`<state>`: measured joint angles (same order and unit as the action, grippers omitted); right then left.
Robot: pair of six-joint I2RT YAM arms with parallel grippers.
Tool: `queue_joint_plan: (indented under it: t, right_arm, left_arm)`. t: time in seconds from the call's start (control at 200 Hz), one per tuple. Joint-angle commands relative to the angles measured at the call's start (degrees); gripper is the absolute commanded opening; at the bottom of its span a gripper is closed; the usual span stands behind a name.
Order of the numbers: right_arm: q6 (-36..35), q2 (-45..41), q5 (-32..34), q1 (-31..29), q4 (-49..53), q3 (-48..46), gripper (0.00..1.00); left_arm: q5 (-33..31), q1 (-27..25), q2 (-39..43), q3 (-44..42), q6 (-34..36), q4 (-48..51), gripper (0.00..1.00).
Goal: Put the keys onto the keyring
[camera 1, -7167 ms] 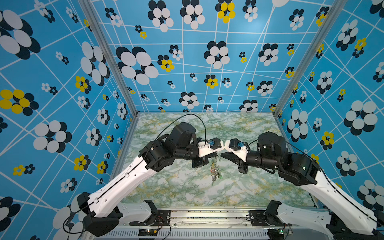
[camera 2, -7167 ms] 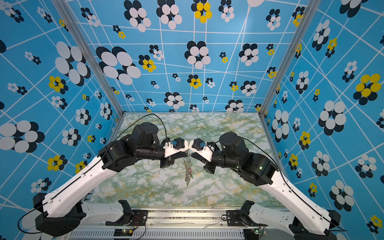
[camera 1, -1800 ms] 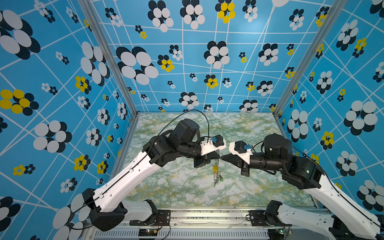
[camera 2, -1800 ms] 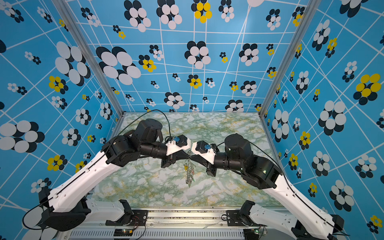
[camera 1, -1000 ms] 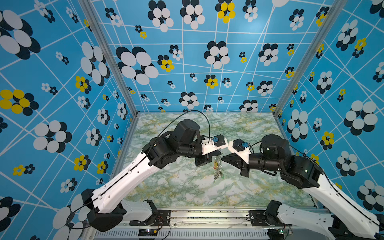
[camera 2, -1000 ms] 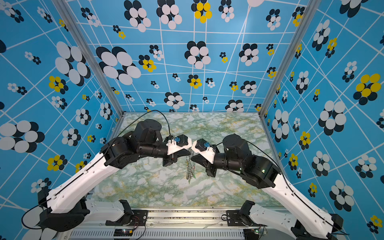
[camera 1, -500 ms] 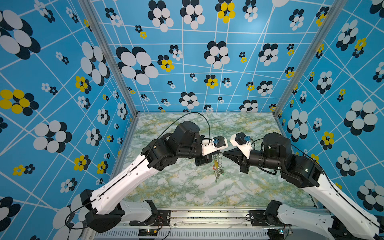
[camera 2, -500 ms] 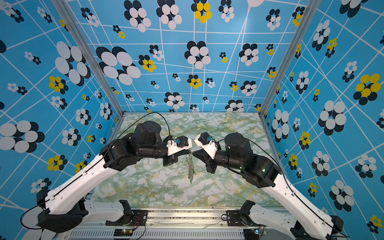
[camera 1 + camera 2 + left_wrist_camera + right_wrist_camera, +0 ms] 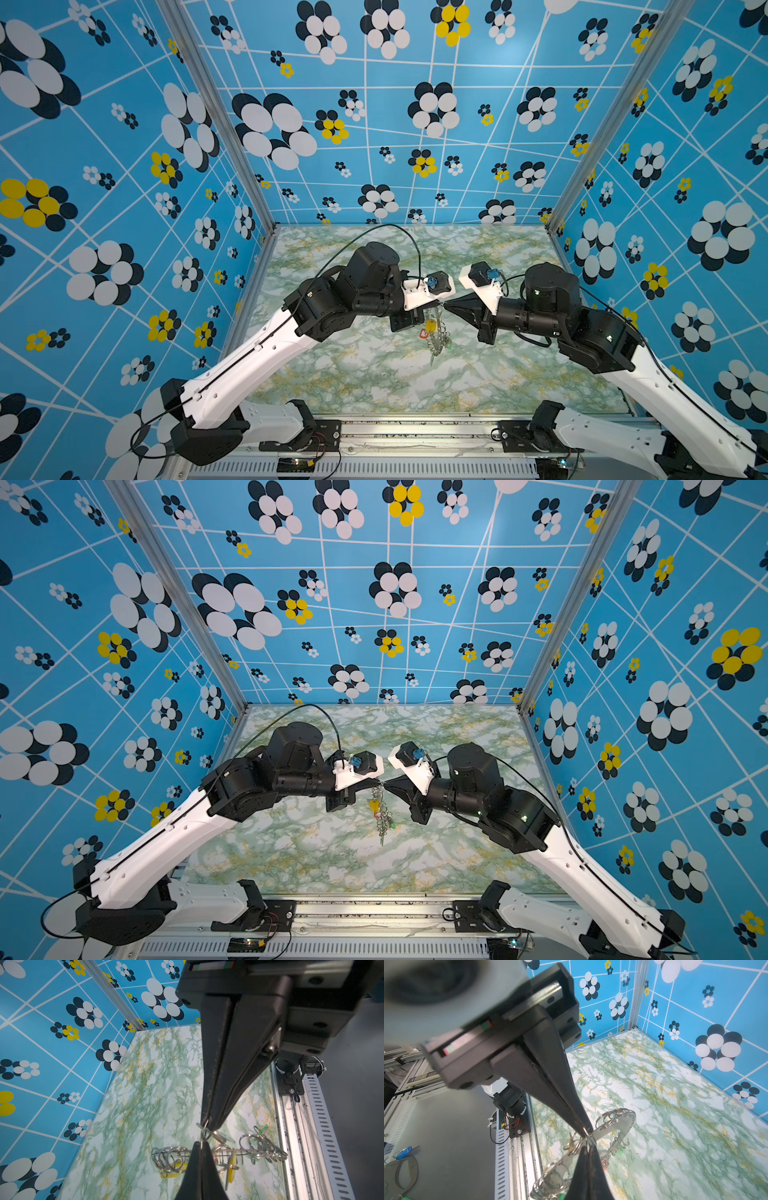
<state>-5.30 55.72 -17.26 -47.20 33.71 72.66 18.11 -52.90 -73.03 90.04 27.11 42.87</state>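
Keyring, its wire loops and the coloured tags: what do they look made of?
The keyring looks like thin sheet metal with a dull grey finish: a flat band with a soft sheen. The wire loops on its rim look like bright steel-like wire with sharp glints. The yellow tag and green tag are probably plastic, given their saturated, slightly translucent colour. The exact alloy and plastic can't be told.

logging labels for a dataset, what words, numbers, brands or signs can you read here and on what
No text can be read in any view.
Red key tag: a white mark, too small to read.
Striped sticker on the left end effector: blurred, no letters legible.
Label strip on the right end effector: blurred.
Blue tag off the table: no print legible.
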Motion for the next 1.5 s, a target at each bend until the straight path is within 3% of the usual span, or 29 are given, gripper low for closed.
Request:
queue_joint_plan:
  t: [0.0,0.71,1.494]
  right_arm:
    - [-0.1,0.5,1.9,0.5,-1.7,1.0,0.0]
    - [0.6,1.9,6.8,0.5,-1.1,2.0,0.0]
    - [-0.2,-1.4,5.3,1.0,0.7,-0.4,0.0]
  left_arm:
    - [3.2,-0.7,1.4,0.3,0.9,-1.7,0.0]
    - [9.1,-1.0,0.1,2.7,1.4,1.8,0.0]
    - [8.1,1.0,2.4,1.2,0.6,-1.3,0.0]
